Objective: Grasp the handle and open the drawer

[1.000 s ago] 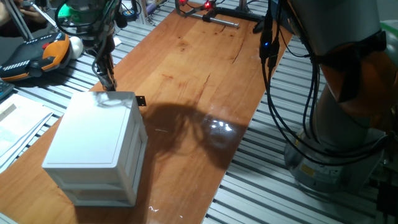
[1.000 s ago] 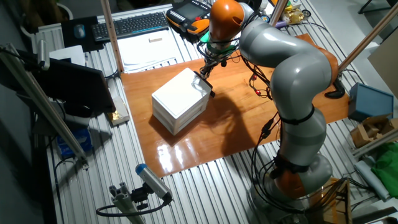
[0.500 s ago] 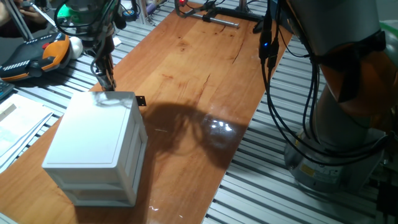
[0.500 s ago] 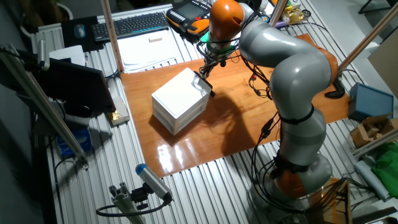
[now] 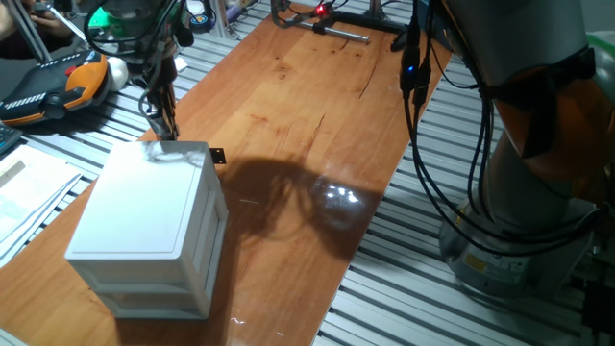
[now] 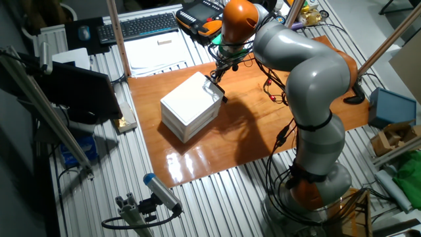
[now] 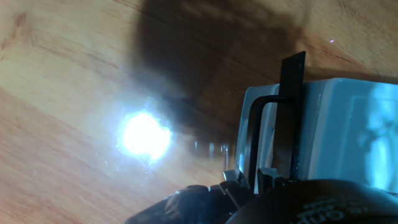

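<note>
The small white cabinet [image 5: 144, 226] stands on the wooden table, and also shows in the other fixed view [image 6: 189, 108]. Its top drawer [image 5: 215, 197] looks pushed in, flush with the front. The handle [image 5: 217, 156] is a long black plate with a curved bar on the drawer's front, also seen from the other side [image 6: 224, 99] and in the hand view [image 7: 292, 71]. My gripper [image 5: 166, 127] points down at the cabinet's far top edge, at the handle, with its fingers on either side of the bar. Its fingers look slightly apart and hold nothing. It also appears in the other fixed view [image 6: 214, 75].
A black clamp with a red part [image 5: 327, 17] lies at the table's far end. An orange and black device [image 5: 58, 85] and papers [image 5: 24, 187] lie left of the table. Cables [image 5: 418, 115] hang by the robot base. A keyboard [image 6: 138, 26] lies behind the table.
</note>
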You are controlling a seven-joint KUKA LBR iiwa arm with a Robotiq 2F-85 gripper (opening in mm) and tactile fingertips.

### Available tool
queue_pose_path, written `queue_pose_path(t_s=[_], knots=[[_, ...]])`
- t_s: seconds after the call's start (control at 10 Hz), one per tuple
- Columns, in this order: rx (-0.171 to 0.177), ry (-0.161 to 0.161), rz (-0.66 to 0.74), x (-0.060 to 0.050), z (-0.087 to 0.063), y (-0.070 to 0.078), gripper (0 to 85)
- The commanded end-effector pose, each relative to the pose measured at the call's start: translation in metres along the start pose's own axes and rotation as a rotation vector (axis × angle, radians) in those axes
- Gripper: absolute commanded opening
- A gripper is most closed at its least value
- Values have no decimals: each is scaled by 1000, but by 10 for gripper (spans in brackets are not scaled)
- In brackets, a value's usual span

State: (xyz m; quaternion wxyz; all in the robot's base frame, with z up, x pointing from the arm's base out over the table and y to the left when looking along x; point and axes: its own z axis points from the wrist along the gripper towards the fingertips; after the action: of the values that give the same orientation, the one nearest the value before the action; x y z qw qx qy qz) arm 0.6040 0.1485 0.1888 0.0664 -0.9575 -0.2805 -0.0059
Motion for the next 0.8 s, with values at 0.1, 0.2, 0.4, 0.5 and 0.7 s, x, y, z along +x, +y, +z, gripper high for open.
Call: queue_pose_path(t_s=[0.1,0.2,0.4,0.5,0.7], knots=[[-1,1,-2,0,1,0,233],[-2,2,-2,1,2,0,233],[-12,1,0,1,4,0,233],[-12,1,2,1,4,0,233],[-12,1,6,2,6,1,233]])
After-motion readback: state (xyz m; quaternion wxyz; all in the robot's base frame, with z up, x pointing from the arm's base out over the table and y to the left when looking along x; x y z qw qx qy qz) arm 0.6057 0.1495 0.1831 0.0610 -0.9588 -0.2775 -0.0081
